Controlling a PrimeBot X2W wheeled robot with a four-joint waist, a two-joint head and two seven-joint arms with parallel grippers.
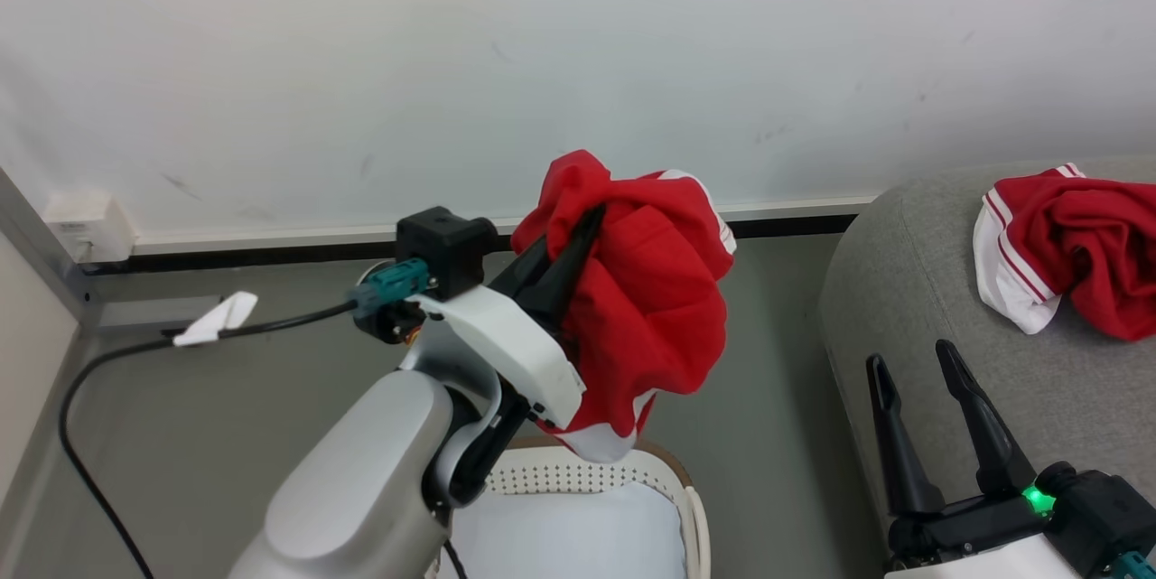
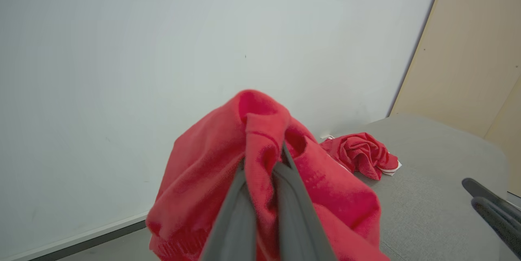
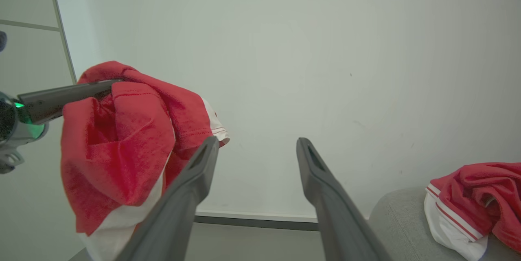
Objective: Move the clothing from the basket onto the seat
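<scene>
Left tool [image 1: 573, 240] is clenched on a red garment [image 1: 650, 308], fingers buried in the bunched fabric. The load hangs free, its lowest white fold just above the basket [image 1: 691, 507] rim.

Going outward to the robot's right there is a strip of floor [image 1: 768, 362], then the seat [image 1: 903, 290] with its padded edge facing the load. So the drop zone lies right of the left tool. My read: a sideways carry to the right, probably with little extra lift.

Second garment [image 1: 1084, 263] already lies on the seat, further right. Right tool [image 1: 910, 358] sits over the seat's near edge, fingers spread, holding nothing. It is nearer the seat, but the left one has the load.

Risk: the hanging hem could drag on the seat edge. Suggest aiming left of the second garment and clear of the right tool.
</scene>
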